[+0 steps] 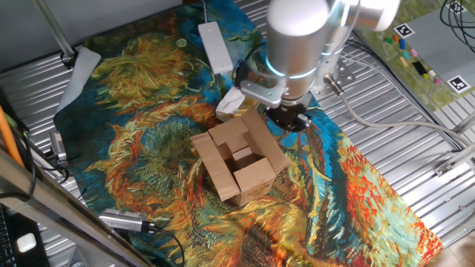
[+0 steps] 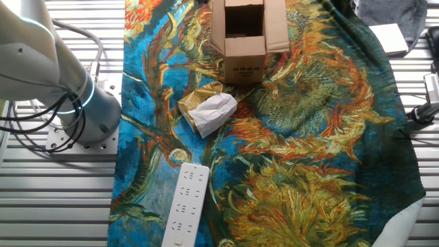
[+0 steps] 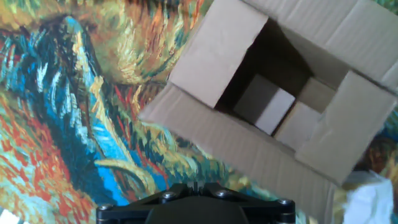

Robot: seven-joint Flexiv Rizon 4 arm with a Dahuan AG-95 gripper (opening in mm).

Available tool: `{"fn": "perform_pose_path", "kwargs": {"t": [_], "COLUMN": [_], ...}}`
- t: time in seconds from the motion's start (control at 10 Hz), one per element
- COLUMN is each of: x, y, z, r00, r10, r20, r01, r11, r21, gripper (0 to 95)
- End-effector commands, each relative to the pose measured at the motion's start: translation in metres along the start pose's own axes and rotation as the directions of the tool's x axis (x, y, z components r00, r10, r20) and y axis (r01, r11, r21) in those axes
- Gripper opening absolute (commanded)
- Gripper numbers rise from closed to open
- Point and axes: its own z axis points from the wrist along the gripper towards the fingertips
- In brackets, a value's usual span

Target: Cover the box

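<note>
The box (image 1: 241,159) is a small brown carton standing on the painted cloth. In the hand view the box (image 3: 217,59) fills the upper right, its flaps standing out and its top open, with small cardboard blocks (image 3: 264,102) inside. The other fixed view shows the box (image 2: 243,38) open at the top edge of the frame. My gripper (image 1: 289,117) hangs just beyond the box's far right side, above the cloth. In the hand view my gripper (image 3: 194,184) is shut with nothing between its fingers, and it points at the cloth beside the box.
Crumpled white paper (image 1: 231,102) lies close to the box on its far side. A white power strip (image 2: 185,202) rests further off on the cloth. The arm's base (image 2: 62,89) stands on the slatted metal table (image 1: 415,104) beside the cloth.
</note>
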Motion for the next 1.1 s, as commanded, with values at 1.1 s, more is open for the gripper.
{"fn": "perform_pose_path", "kwargs": {"t": [1.1], "x": [-0.103], "y": [-0.039], "z": [0.003], "r00": [0.999], "r10": [0.021], "r20": [0.037], "r01": [-0.022], "r11": [0.999], "r21": [0.031], "gripper": [0.0]}}
